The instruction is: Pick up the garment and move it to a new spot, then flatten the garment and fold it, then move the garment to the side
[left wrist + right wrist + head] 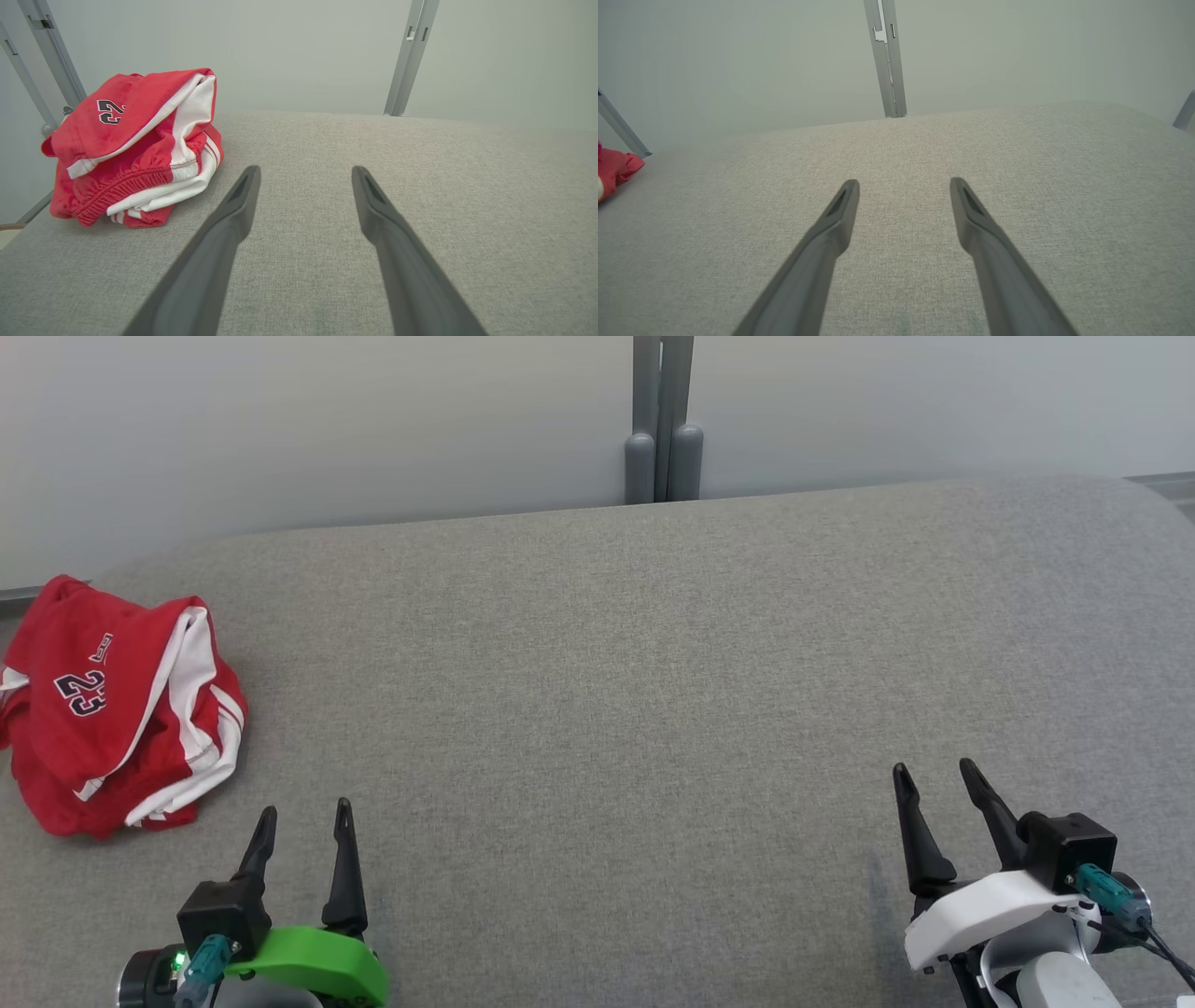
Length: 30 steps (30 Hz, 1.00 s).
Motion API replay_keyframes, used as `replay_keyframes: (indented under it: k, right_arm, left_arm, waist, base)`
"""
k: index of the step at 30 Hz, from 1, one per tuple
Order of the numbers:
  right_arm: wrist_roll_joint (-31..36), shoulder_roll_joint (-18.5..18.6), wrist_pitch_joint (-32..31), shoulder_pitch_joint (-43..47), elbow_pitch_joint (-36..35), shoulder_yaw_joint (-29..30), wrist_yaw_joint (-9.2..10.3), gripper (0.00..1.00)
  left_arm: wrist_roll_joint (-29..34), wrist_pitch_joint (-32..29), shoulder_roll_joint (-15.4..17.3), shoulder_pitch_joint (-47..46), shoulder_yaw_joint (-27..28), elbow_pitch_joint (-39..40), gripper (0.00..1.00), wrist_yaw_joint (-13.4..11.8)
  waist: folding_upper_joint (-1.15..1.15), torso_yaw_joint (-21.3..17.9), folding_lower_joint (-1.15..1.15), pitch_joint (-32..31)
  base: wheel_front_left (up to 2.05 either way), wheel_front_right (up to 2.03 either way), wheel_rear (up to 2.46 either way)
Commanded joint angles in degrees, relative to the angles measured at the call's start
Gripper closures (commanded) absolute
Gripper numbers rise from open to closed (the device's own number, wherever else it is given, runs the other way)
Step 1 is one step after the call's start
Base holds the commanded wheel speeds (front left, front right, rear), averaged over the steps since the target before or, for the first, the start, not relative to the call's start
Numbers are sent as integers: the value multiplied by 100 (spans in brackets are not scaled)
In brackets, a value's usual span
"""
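Two grippers stand empty; the basketball shorts [112,709] are not yet picked up.
The red-and-white shorts, marked 23, lie bunched at the left edge of the grey padded surface [607,691]. The left gripper [306,807] is near them, so I judge it suits the first grasp; the right gripper [933,765] rests well apart. Both have their fingers spread wide, holding nothing.

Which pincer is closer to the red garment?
The left pincer, on the green mount, close beside the crumpled red garment. The right pincer, on the white mount, is far across the grey surface.
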<state>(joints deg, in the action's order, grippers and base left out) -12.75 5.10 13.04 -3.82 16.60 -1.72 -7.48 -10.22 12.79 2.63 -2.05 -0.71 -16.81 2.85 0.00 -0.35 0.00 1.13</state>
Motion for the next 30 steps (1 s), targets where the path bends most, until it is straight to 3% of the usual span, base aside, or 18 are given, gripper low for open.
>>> replay_keyframes:
  k: [1, 18, 30]
  right_arm:
    - [176, 23, 55, -2, -4, 26, -2, 0]
    - [956, 95, 225, -247, 38, 49, -1, 0]
    - [923, 78, 223, -222, 55, 64, -1, 0]
  left_arm:
    - [159, 61, 41, -128, -21, -6, 0, 18]
    - [793, 256, 45, -196, -28, -163, 0, -30]
    - [657, 238, 43, -145, -19, -171, 0, -72]
  waist:
    - [0, -8, 0, 7]
    - [0, -10, 0, 37]
    - [0, -13, 0, 34]
  base:
    - [0, 0, 0]
    - [0, 0, 0]
    - [0, 0, 0]
